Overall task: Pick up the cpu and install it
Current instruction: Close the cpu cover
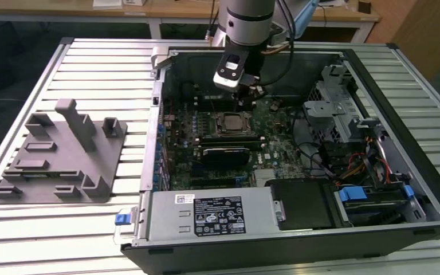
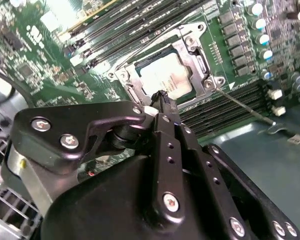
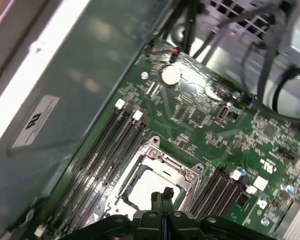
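Observation:
The cpu (image 1: 230,122) lies flat in the metal socket frame (image 1: 230,133) of the green motherboard (image 1: 277,134), inside the open computer case. Its silvery top plate shows in both wrist views (image 2: 165,77) (image 3: 145,187). My gripper (image 1: 244,96) hangs just above the socket, a little toward the case's back wall. Both wrist views have its black fingers (image 2: 162,97) (image 3: 162,196) pressed together with nothing between them, their tips over the edge of the cpu. I cannot tell whether the tips touch the chip.
A grey plastic fixture block (image 1: 59,154) sits on the slatted table (image 1: 90,63) at the exterior view's left. Inside the case are a power supply (image 1: 204,215), a drive cage (image 1: 334,109), loose cables (image 1: 350,166) and memory slots (image 2: 230,107) beside the socket.

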{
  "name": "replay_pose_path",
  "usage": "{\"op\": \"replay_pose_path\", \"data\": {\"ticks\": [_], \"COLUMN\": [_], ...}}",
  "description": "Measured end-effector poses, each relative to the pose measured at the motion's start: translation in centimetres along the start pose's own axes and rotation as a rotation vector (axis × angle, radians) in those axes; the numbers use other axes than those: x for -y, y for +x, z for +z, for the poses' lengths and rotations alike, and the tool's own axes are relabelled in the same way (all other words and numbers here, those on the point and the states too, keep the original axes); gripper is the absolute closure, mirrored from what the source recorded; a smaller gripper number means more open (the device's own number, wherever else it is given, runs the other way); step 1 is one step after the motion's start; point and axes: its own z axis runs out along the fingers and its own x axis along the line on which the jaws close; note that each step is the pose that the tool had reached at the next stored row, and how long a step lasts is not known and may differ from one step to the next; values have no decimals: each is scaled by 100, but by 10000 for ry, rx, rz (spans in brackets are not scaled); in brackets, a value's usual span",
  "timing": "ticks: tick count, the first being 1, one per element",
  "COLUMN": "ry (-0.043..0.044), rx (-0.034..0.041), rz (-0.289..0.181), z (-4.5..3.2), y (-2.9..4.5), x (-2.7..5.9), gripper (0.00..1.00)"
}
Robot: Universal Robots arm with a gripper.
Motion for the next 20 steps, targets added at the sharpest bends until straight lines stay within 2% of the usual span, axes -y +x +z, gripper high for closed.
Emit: {"op": "replay_pose_path", "data": {"ticks": [20], "ry": [-69], "rx": [-48], "rz": [-3638], "z": [3], "y": [0], "x": [0], "gripper": [89]}}
